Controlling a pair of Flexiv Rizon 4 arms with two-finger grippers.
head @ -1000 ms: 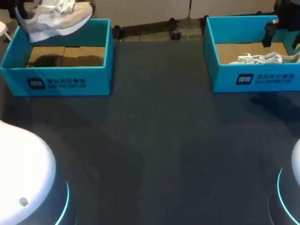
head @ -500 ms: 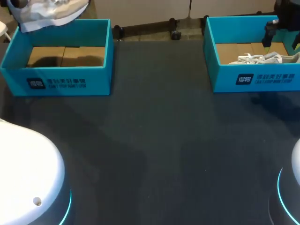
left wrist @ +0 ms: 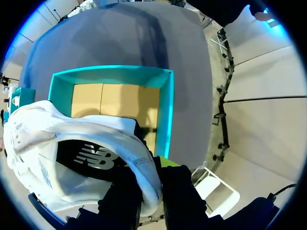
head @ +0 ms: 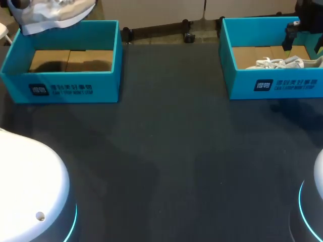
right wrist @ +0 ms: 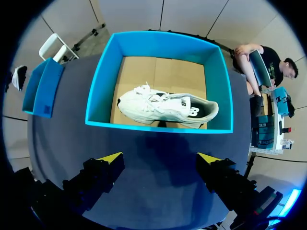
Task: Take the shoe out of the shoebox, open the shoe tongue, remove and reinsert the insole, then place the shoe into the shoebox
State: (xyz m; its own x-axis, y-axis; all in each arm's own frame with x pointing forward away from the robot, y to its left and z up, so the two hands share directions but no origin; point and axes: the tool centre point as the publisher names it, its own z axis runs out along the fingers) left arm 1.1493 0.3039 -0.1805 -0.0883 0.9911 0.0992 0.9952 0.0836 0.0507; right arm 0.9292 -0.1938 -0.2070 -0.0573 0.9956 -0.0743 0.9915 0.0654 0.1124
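A white and beige sneaker (head: 55, 12) hangs above the far side of the left teal shoebox (head: 65, 89), whose cardboard floor is bare. In the left wrist view my left gripper (left wrist: 151, 177) is shut on the heel collar of this sneaker (left wrist: 72, 153), with the box's rim (left wrist: 110, 69) below. A second white sneaker (head: 282, 63) rests on its sole in the right teal shoebox (head: 272, 85). My right gripper (right wrist: 159, 158) is held high over the near side of that box (right wrist: 158, 128), open and apart from its sneaker (right wrist: 163, 106).
The dark table (head: 171, 151) stretches between the two boxes and toward me. My arms' white bases sit at the near left (head: 25, 186) and near right (head: 318, 201) corners.
Over the first half second my left gripper carried the sneaker higher and a little leftward over the left box; since then it has held still. The right arm has not moved.
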